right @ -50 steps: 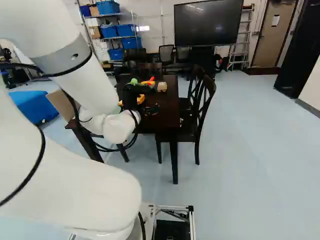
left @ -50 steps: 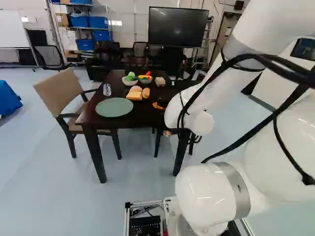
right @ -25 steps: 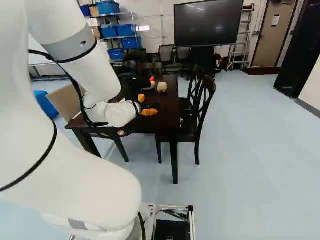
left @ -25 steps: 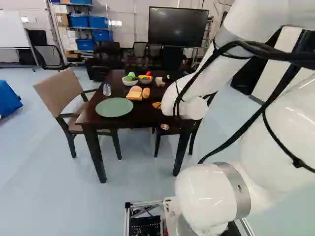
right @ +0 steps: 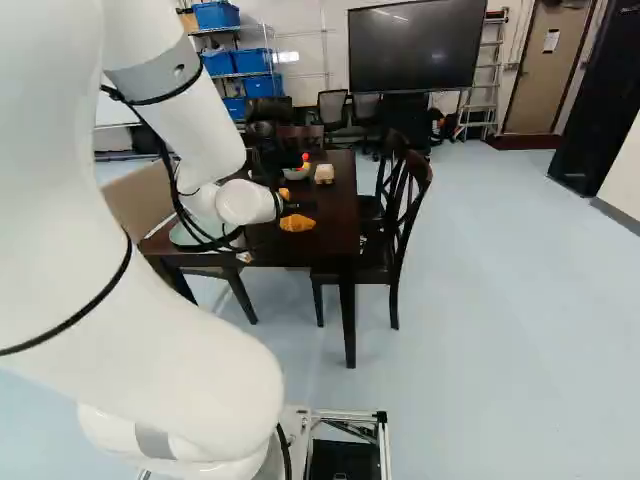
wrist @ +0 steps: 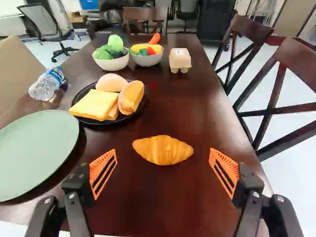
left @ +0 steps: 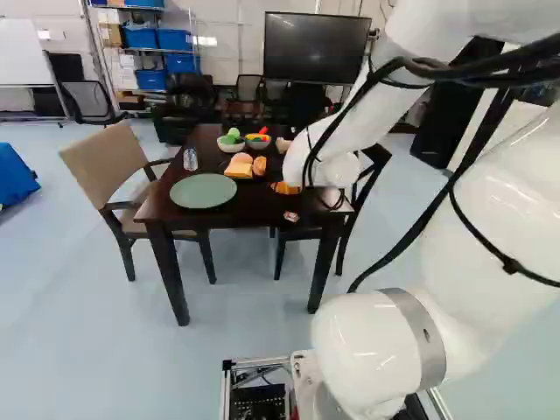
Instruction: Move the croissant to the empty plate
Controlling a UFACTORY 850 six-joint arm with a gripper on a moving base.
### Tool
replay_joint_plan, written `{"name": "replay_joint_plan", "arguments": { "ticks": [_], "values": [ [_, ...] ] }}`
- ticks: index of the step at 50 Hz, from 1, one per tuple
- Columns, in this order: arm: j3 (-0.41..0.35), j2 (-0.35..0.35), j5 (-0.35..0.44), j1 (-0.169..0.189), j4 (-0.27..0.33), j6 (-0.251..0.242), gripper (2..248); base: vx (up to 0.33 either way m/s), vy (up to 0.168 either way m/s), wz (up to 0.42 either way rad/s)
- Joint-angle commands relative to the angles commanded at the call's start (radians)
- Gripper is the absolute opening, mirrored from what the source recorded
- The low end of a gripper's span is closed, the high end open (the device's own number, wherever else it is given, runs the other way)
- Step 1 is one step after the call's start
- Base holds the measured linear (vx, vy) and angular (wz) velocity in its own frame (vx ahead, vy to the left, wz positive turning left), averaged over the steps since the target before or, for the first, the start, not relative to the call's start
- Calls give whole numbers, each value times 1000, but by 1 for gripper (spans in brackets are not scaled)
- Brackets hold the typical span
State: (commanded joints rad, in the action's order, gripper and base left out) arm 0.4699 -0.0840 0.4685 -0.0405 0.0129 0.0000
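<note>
Taken from the claw [right: 299, 206], the dark surface [wrist: 173, 103] carries the croissant [wrist: 163, 150] just ahead at 12 o'clock, the green plate [wrist: 37, 150] at 10, the black plate of breads [wrist: 92, 121] farther at 11, then two bowls [wrist: 148, 59] between 11 and 12. The surface's edge runs from 3 o'clock off toward 1, bare wood inside it, chairs [wrist: 280, 81] beyond. The claw is wide open, its orange pads [wrist: 103, 174] apart from the croissant.
</note>
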Motion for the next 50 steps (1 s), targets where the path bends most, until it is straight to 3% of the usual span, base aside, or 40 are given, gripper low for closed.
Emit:
{"name": "replay_joint_plan", "arguments": {
  "ticks": [50],
  "values": [
    [246,116,-414,6,19,0,247,0,0,0]
  ]
}}
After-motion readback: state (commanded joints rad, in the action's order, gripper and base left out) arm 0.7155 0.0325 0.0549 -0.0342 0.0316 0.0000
